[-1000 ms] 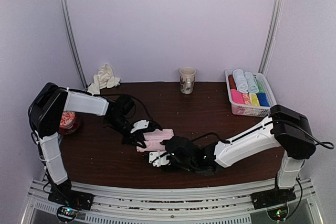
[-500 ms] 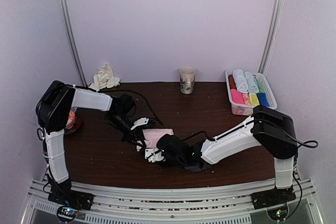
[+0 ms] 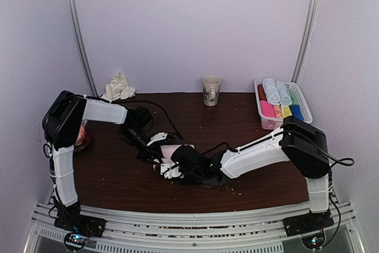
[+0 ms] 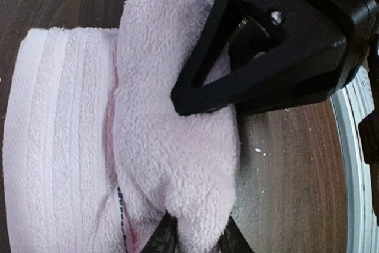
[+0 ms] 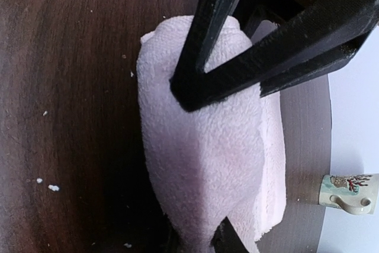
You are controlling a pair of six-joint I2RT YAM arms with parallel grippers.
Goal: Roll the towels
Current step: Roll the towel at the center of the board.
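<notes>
Midway across the dark tabletop [image 3: 106, 176], toward its near edge, lies the pale pink towel [image 3: 182, 149], partly rolled. In the left wrist view a thick, fuzzy roll sits against the flat, ribbed remainder of the cloth. Both arms meet at it from opposite sides. The left jaws are nearly closed, pinching one end of the roll between their dark fingertips [image 4: 163, 242]. The right jaws, likewise narrow, nip the opposite end, with one fingertip [image 5: 225, 241] pressed into the pile. Each wrist view shows the other arm's black finger bearing on the far end of the roll. The cream-white towel [image 3: 117, 87] lies crumpled at the back left corner, well apart. A mug [image 3: 211, 90] stands at the back edge, and a white basket [image 3: 278, 125] of rolled coloured towels sits at the back right.
</notes>
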